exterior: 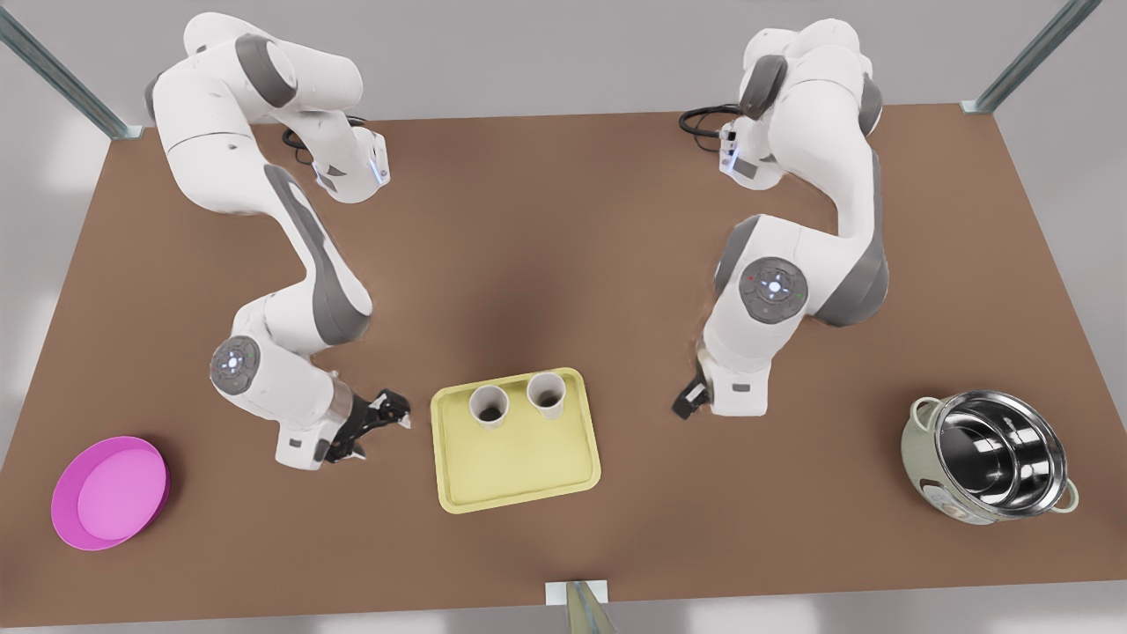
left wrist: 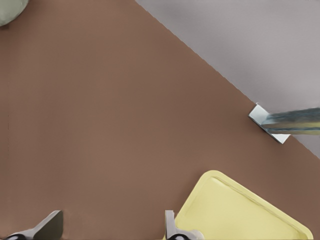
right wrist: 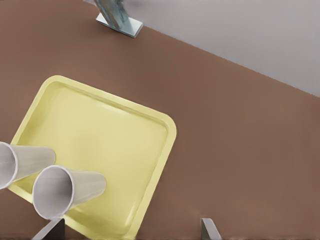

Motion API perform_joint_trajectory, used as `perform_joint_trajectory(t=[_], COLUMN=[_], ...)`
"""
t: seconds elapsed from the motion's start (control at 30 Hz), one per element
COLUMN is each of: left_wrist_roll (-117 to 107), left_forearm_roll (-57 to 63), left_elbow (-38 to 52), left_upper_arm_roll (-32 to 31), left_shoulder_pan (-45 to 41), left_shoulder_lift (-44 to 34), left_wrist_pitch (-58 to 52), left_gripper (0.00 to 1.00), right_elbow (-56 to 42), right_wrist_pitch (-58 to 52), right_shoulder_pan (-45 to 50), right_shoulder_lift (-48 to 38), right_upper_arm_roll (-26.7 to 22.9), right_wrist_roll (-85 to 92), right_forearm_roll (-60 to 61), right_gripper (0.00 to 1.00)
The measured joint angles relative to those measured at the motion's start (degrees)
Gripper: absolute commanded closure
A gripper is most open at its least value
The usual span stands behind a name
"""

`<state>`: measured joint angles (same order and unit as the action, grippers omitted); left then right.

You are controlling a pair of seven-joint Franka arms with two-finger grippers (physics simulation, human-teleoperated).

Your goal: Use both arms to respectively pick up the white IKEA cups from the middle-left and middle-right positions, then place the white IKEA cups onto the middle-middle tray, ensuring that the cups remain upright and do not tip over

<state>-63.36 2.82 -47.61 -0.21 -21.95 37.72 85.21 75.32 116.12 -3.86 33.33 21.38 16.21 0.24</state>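
Two white IKEA cups [exterior: 489, 405] [exterior: 547, 394] stand upright side by side on the far part of the pale yellow tray [exterior: 519, 467]. My left gripper [exterior: 383, 431] hovers just off the tray's edge on the front view's right. It is open and empty, with its fingertips [left wrist: 50, 225] wide apart next to the tray [left wrist: 240, 210]. My right gripper [exterior: 689, 402] sits off the tray toward the front view's left, open and empty. In the right wrist view both cups [right wrist: 65, 192] [right wrist: 20, 162] rise from the tray [right wrist: 100, 125], close to one fingertip [right wrist: 50, 231].
A magenta-pink plate [exterior: 110, 493] lies near the front-left corner of the brown table. A large steel pot [exterior: 990, 458] stands at the front right. A metal post [exterior: 581, 603] is fixed at the middle of the table's front edge.
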Motion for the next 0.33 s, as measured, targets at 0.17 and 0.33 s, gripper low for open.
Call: perform_joint_trajectory(t=[0.17, 0.33], left_wrist_roll=[14.1, 25.0], left_forearm_roll=[-0.1, -2.2], left_elbow=[-26.9, -29.3], left_upper_arm_roll=[0.1, -1.7], left_shoulder_pan=[7.1, 7.2], left_shoulder_lift=[-20.4, -20.9], left_wrist_pitch=[-5.2, -7.1], left_gripper=[0.00, 0.00], right_elbow=[-10.1, -3.5], right_wrist_pitch=[-23.6, -36.5], right_shoulder_pan=[-2.0, -1.1], right_shoulder_lift=[-9.2, -22.3], right_upper_arm_roll=[-1.4, -8.2], right_wrist_roll=[-2.1, -3.9], right_forearm_roll=[-9.3, -9.3], right_gripper=[0.00, 0.00])
